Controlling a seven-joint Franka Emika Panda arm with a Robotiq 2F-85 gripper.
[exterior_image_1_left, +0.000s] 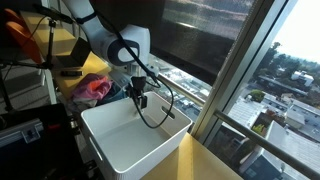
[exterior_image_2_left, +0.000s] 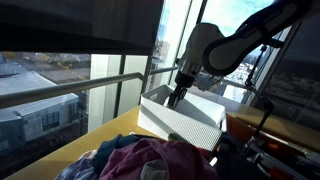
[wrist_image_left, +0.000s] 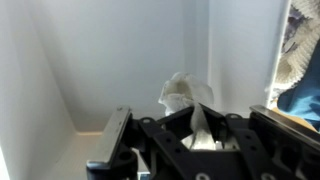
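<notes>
The end effector (wrist_image_left: 196, 128) has its jaws clamped tight on a white cloth (wrist_image_left: 183, 94), which bunches up out of the pinch toward 12 o'clock in the wrist view, low inside a white bin (exterior_image_1_left: 128, 142). The risks look modest but real. The hold seems to catch only a crumpled fold (how much fabric sits between the pads is hidden), so the cloth could slide free on any lift or swing. The bin's wall rises close by at 3 o'clock in the wrist view, and a sideways move could knock the fingers against it or shove the bin along the table (exterior_image_1_left: 206, 160). A dark cable (exterior_image_1_left: 163, 104) loops off the wrist toward 4 o'clock in an exterior view, and could snag on the bin's rim.

In an exterior view the arm (exterior_image_1_left: 100, 38) comes in from 11 o'clock, bends at the elbow and points its wrist straight down, with the end effector (exterior_image_1_left: 140, 99) inside the bin. A pile of clothes (exterior_image_1_left: 92, 88) lies just beside the bin at its 10 o'clock. From the opposite camera the end effector (exterior_image_2_left: 176, 98) dips over the bin (exterior_image_2_left: 182, 126) from 2 o'clock, the clothes (exterior_image_2_left: 150, 160) in the foreground.
</notes>
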